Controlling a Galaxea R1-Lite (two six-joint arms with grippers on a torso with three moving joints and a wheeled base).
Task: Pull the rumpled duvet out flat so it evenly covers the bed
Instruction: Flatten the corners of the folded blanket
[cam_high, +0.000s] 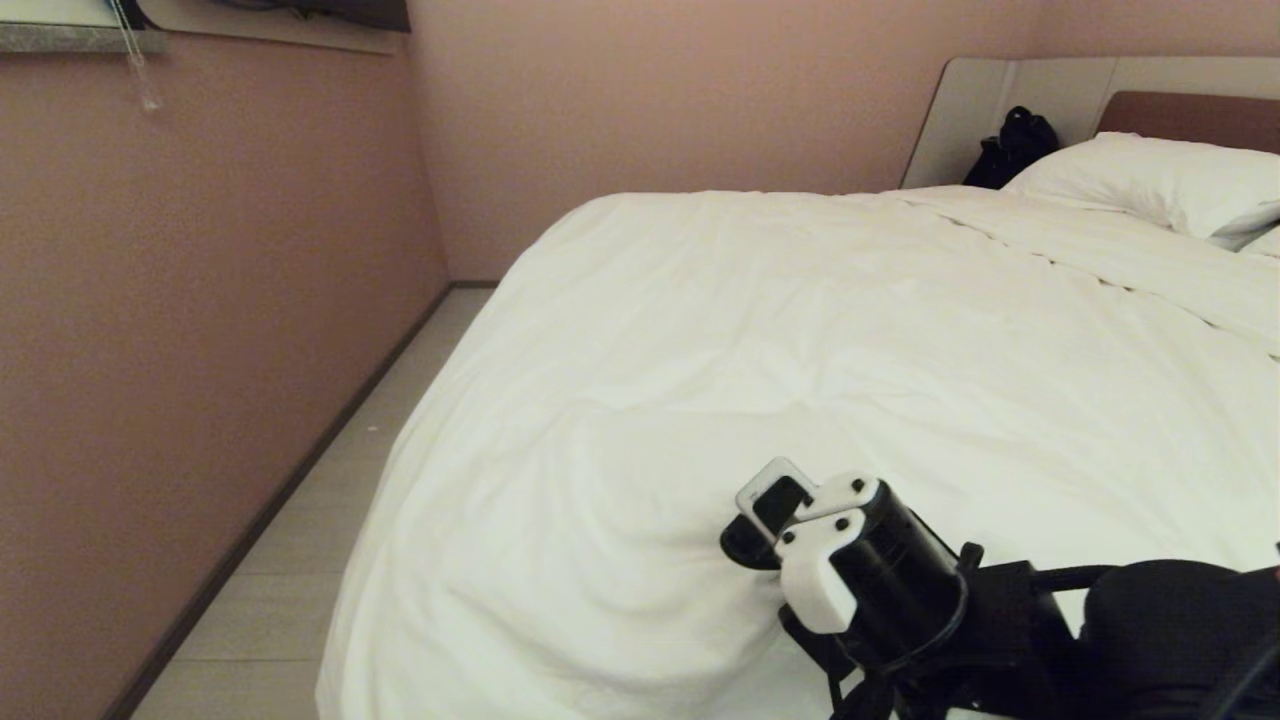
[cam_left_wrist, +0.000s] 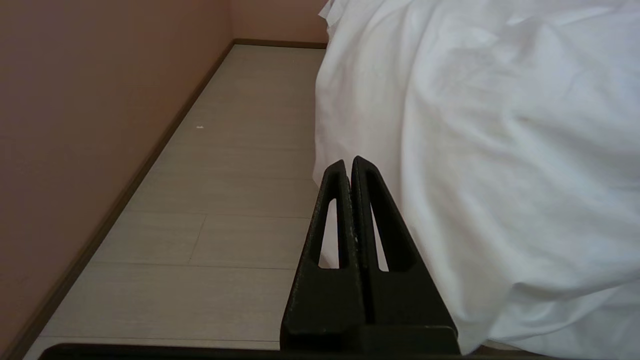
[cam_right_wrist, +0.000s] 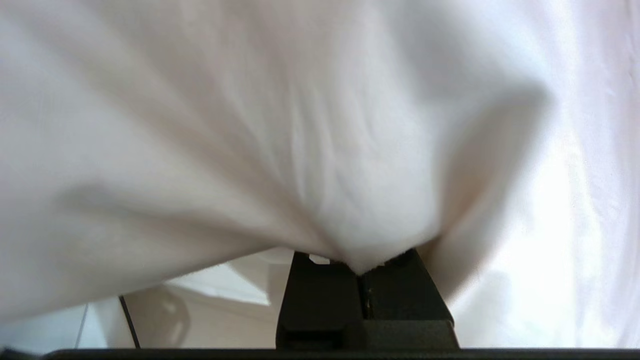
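The room has dusty-pink walls (cam_high: 200, 300) and a pale plank floor (cam_left_wrist: 235, 165) running in a narrow strip along the bed's side. Nearest to me, my right tool (cam_right_wrist: 361, 267) sits at the foot-end part of the bed, its two black fingers pressed together on a pinched fold of the large, puffy white duvet (cam_high: 800, 340); the cloth gathers into creases that fan out from the grip. In the head view only the back of that arm, a black and white wrist, shows low on the cover. My left tool (cam_left_wrist: 350, 165) hangs low beside the bed over the floor, its fingers together on nothing, with the duvet's draped edge just beside it. The duvet spreads over the low double bed (cam_high: 1010, 110) and hangs down its side. Farther off, a white rectangular pillow (cam_high: 1150, 180) lies against the pale grey headboard, and a small black bag (cam_high: 1012, 145) rests beside it.
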